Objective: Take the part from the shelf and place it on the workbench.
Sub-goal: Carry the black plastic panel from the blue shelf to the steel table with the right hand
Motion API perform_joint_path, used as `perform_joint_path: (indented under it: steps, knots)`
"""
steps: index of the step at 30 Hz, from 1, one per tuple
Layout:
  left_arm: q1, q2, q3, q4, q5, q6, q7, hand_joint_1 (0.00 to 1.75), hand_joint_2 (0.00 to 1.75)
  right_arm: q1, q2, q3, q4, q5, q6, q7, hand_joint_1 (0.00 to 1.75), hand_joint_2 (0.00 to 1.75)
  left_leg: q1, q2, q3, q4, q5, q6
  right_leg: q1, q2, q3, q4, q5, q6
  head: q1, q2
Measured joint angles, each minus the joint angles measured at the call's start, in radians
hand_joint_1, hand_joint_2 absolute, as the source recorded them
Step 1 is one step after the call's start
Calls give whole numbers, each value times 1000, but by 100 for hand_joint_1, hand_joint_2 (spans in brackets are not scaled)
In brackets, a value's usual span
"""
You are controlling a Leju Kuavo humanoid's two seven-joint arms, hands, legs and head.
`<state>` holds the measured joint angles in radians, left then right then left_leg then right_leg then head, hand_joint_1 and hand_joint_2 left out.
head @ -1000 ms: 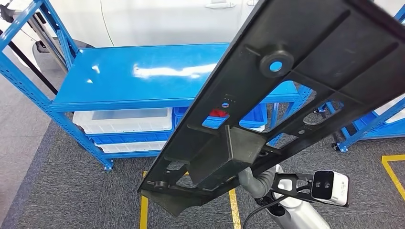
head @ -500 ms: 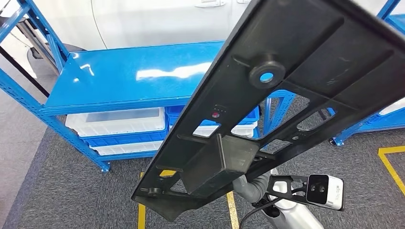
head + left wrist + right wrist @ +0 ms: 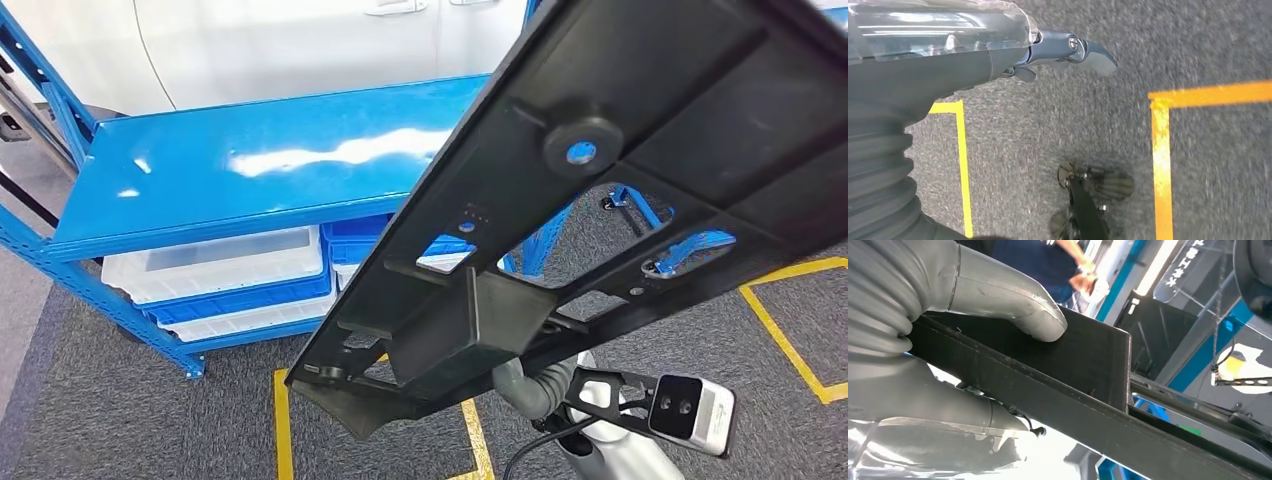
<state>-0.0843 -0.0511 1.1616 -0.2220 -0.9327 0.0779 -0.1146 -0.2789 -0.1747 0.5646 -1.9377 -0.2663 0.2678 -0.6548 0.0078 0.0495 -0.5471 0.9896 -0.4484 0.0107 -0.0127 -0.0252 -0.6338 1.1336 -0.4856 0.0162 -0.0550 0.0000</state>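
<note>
The part is a long black plastic panel with ribs, cut-outs and a round boss. It slants across the head view from lower left to upper right, in front of the blue rack. My right hand grips it from below, near the boxy block at its lower end. In the right wrist view the grey thumb presses on one face of the part while the rest of the hand wraps the other side. My left hand hangs over the floor, its fingers extended and holding nothing.
A blue rack with a glossy flat top stands ahead, with white bins on its lower level. A white car body is behind it. Yellow tape lines mark the grey carpet. A person shows past the part.
The camera has turned: the rack has slid left in the picture and the yellow floor marking at right has come further in. The part stays in my right hand's grip.
</note>
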Motion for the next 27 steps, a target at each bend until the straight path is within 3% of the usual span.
perform_joint_path:
  steps: [2, 3, 5, 7, 10, 11, 12, 13, 14, 16, 18, 20, 21, 23, 25, 27]
  knots:
    - [1, 4, 0, 0, -6, -12, 0, 0, 175, 16, 0, 2, -29, 26, -23, 1, 175, 175, -6, 11, -2, 14, -9, -9, 4, -25, 45, -93, 28, -13, 0, 0]
    - [1, 7, 0, 0, -7, -14, -1, 0, 175, 22, 0, 3, -41, 32, -29, 1, 175, 175, -8, 17, -3, 17, -11, -15, 7, -26, 47, -103, 26, -20, 0, 0]
    - [2, 10, 0, 0, -8, -17, -1, 0, 175, 32, 0, 4, -61, 37, -36, 1, 175, 175, -9, 29, -2, 17, -14, -25, 7, -7, 42, -104, 32, -33, 0, 0]
    - [2, 13, 0, 0, -12, -21, -1, 0, 175, 37, 0, 4, -75, 43, -41, 1, 175, 175, -6, 10, -11, 44, -39, -37, 2, 9, 39, -109, 39, -44, 0, 0]
    - [5, 18, -2, 0, -24, -30, -2, 0, 175, 55, 1, 4, -98, 80, -67, 2, 175, 175, -1, -34, -80, 217, -142, -50, 0, 33, 34, -111, 45, -53, 0, 0]
    - [7, 19, -2, 0, -29, -32, -2, 0, 175, 67, 1, 4, -109, 99, -79, 2, 175, 175, -1, -38, -103, 274, -164, -51, 1, 43, 32, -110, 47, -54, 0, 0]
    - [9, 21, -3, 0, -33, -35, -3, 0, 175, 80, 1, 4, -121, 118, -90, 2, 175, 175, -1, -39, -113, 300, -166, -50, 1, 53, 31, -110, 48, -54, 0, 0]
    - [10, 22, -4, 0, -35, -37, -6, 0, 175, 92, 0, 4, -132, 134, -99, 2, 175, 175, -1, -40, -104, 287, -148, -47, 2, 63, 31, -109, 49, -53, 0, 0]
    - [10, 24, -4, 0, -35, -39, -8, 0, 175, 103, -1, 4, -142, 147, -106, 1, 175, 175, -1, -45, -77, 233, -115, -43, 3, 74, 32, -109, 50, -51, 0, 0]
    - [11, 32, -4, 0, -32, -41, -12, 0, 175, 118, -3, 3, -159, 158, -113, 0, 175, 175, -1, -89, -8, 87, -52, -28, 2, 95, 31, -109, 54, -47, 0, 0]
    - [10, 40, -4, 0, -27, -42, -14, 0, 175, 128, -5, 3, -170, 159, -115, 0, 175, 175, -4, -124, 26, 10, -32, -18, -2, 115, 25, -109, 60, -36, 0, 0]
    - [8, 46, -4, 0, -25, -42, -14, 0, 175, 138, -7, 2, -179, 159, -115, 0, 175, 175, -6, -113, 29, -1, -29, -13, -4, 137, 19, -114, 69, -21, 0, 0]
    - [7, 48, -4, 0, -24, -42, -15, 0, 175, 142, -9, 1, -183, 159, -115, 0, 175, 175, -4, -101, 32, -9, -23, -9, -3, 134, 17, -114, 69, -15, 0, 0]
    - [5, 49, -4, 0, -20, -40, -15, 0, 175, 145, -12, -4, -190, 158, -111, -1, 175, 175, 1, -75, 36, -26, -9, 0, 2, 96, -7, -66, 33, -7, 0, 0]
    - [7, 49, -1, 0, -9, -36, -15, 0, 175, 150, -13, -16, -192, 152, -97, -1, 175, 175, 0, -49, 33, -29, -5, 6, 1, 49, -60, 55, -38, -3, 0, 0]
    - [8, 51, 4, 0, 6, -29, -13, 0, 175, 160, -13, -33, -191, 143, -75, -1, 175, 175, -2, -24, 27, -26, -5, 6, -1, 34, -98, 148, -73, 1, 0, 0]
